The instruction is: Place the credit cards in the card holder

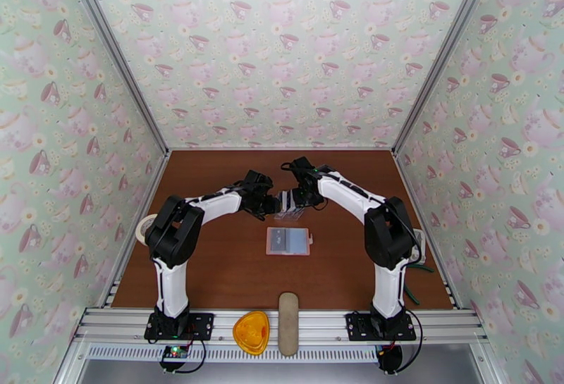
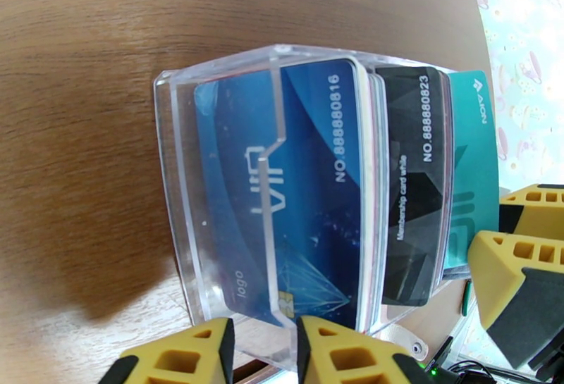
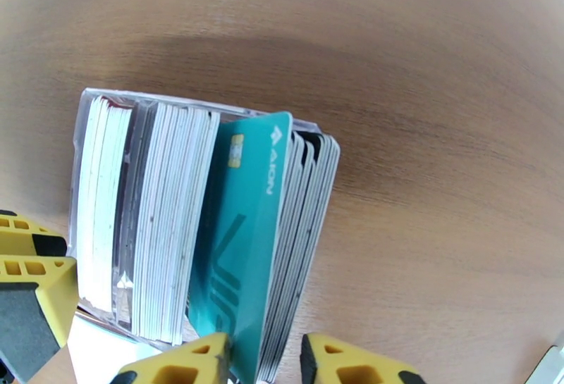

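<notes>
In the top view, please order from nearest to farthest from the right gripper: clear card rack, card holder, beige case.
1. clear card rack, at the right gripper.
2. card holder, mid-table, toward the bases.
3. beige case, on the near rail.

Brown wood-grain desk (image 2: 84, 96), smooth, with a soft sheen. On it the clear rack (image 2: 176, 167), hard glossy plastic catching the light. Inside, the credit cards (image 2: 310, 188): slick printed plastic, and the teal card (image 3: 247, 237) is just as shiny. The left tool (image 2: 262, 354) and right tool (image 3: 261, 368) have matt yellow plastic fingers (image 2: 345, 354) and dull black rubbery pads (image 2: 529, 308).
</notes>
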Motion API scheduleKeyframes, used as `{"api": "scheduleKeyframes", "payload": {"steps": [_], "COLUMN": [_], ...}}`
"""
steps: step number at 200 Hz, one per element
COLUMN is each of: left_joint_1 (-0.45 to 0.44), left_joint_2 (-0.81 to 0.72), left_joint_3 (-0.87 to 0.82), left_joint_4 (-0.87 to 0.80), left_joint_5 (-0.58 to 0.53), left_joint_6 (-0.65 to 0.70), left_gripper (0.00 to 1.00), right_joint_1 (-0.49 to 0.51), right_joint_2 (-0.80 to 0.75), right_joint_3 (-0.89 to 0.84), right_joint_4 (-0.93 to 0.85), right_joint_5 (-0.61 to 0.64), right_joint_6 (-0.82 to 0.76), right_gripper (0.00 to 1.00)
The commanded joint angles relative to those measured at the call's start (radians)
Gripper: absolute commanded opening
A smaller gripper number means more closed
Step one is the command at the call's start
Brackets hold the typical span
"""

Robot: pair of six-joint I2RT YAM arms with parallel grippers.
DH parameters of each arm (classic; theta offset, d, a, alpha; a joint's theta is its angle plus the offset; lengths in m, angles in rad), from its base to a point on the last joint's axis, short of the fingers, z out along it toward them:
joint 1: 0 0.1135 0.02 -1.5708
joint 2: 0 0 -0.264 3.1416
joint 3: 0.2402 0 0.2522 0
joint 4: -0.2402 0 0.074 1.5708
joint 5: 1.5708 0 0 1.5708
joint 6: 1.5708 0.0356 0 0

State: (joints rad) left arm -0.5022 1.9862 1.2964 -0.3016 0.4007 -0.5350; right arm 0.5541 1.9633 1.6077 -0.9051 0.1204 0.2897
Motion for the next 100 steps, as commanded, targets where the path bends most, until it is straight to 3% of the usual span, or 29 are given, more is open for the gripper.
{"api": "scheduleKeyframes", "payload": {"steps": [1, 58, 100], "left_joint_1": [0.017, 0.017, 0.016], "left_joint_2": [-0.003, -0.004, -0.001], "left_joint_3": [-0.019, -0.020, -0.017], "left_joint_4": [-0.036, -0.039, -0.036], "left_joint_5": [-0.017, -0.016, -0.015], "left_joint_6": [-0.003, -0.003, -0.005], "left_gripper": [0.31, 0.31, 0.31], "right_joint_1": [-0.013, -0.012, -0.004], "right_joint_2": [-0.027, -0.026, -0.035], "right_joint_3": [0.032, 0.032, 0.029], "right_joint_4": [-0.048, -0.047, -0.027], "right_joint_5": [0.042, 0.018, -0.053], "right_joint_6": [-0.012, -0.011, 0.002], "right_gripper": [0.26, 0.12, 0.09]}}
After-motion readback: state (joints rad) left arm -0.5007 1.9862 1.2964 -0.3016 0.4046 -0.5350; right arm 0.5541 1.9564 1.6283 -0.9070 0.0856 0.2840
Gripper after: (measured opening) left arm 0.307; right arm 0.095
